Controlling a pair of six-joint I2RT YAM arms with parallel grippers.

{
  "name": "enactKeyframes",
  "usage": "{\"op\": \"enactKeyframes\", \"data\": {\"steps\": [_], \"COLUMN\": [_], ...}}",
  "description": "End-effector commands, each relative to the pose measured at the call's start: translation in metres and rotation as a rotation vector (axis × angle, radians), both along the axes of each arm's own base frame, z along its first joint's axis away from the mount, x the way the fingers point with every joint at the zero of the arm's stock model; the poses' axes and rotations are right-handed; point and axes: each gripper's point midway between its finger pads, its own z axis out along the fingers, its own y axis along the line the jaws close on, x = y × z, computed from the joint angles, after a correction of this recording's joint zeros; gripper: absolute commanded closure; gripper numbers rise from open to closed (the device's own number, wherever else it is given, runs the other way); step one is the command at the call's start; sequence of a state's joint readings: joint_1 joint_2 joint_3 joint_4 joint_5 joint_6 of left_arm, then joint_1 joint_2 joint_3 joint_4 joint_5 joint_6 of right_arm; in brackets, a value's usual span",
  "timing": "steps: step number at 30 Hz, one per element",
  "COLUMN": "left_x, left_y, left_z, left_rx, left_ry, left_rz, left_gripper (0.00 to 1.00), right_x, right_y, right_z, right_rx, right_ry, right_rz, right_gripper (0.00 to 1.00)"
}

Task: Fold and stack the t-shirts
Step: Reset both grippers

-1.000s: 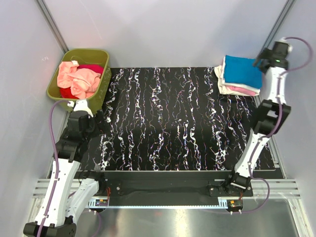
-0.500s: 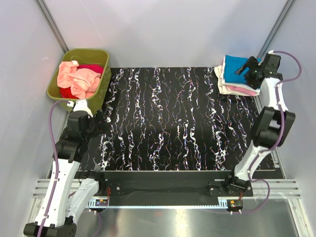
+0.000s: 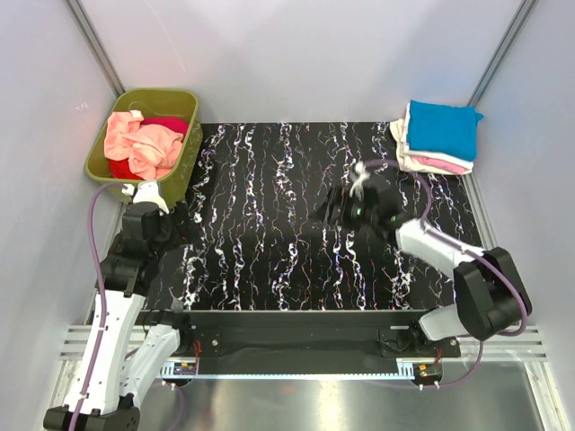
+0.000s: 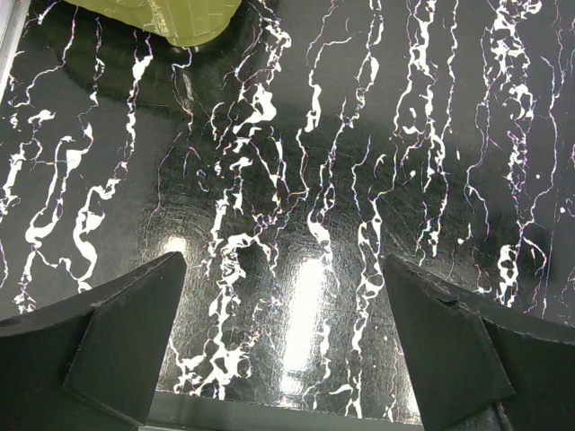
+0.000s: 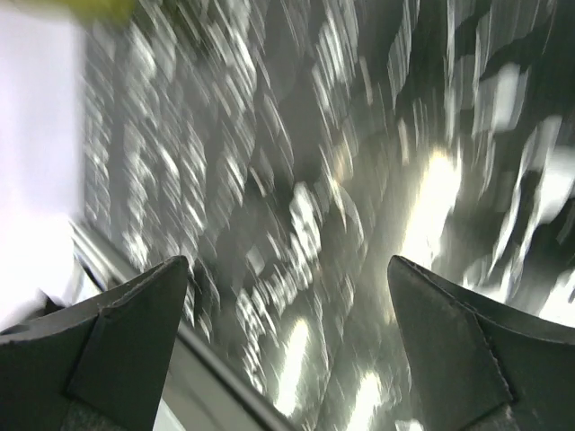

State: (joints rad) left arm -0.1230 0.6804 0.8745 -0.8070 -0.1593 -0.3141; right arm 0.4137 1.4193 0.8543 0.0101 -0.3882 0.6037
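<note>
The left gripper (image 4: 286,269) and right gripper (image 5: 287,269) are held spread wide; folded t-shirts (image 3: 438,135) are stacked at the far right corner.

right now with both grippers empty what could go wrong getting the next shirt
1. The peach shirt and red shirt lie bunched together in the tub; one grab may drag out both or tip the tub.
2. The right wrist view is blurred, so the right gripper, open over the table, is probably moving fast and could clip the left gripper.
</note>
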Motion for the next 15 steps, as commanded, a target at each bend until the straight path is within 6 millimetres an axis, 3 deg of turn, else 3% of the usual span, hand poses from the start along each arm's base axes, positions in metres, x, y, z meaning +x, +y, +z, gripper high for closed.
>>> {"op": "enactKeyframes", "data": {"steps": [1,3,6,8,11,15], "left_x": [0.007,0.007,0.007,0.007,0.007,0.007], "left_y": [0.004,0.004,0.005,0.006,0.006,0.007], "left_z": [0.013,0.012,0.012,0.012,0.012,0.013], "left_rx": [0.009,0.01,0.01,0.011,0.012,0.013], "left_ry": [-0.053,-0.047,-0.045,-0.047,-0.042,-0.047], "left_rz": [0.019,0.019,0.024,0.029,0.032,0.037], "left_gripper": [0.01,0.01,0.01,0.01,0.01,0.01], "right_x": [-0.03,-0.049,-0.061,-0.061,-0.058,-0.053], "right_y": [0.019,0.017,0.009,0.005,0.001,0.011], "right_z": [0.0,-0.021,-0.023,-0.014,-0.024,-0.032], "right_rx": [0.119,0.118,0.153,0.16,0.158,0.141], "right_ry": [-0.073,-0.077,-0.126,-0.175,-0.177,-0.123], "right_rz": [0.019,0.015,0.002,-0.011,-0.046,-0.01], "right_gripper": [0.0,0.0,0.0,0.0,0.0,0.0]}}
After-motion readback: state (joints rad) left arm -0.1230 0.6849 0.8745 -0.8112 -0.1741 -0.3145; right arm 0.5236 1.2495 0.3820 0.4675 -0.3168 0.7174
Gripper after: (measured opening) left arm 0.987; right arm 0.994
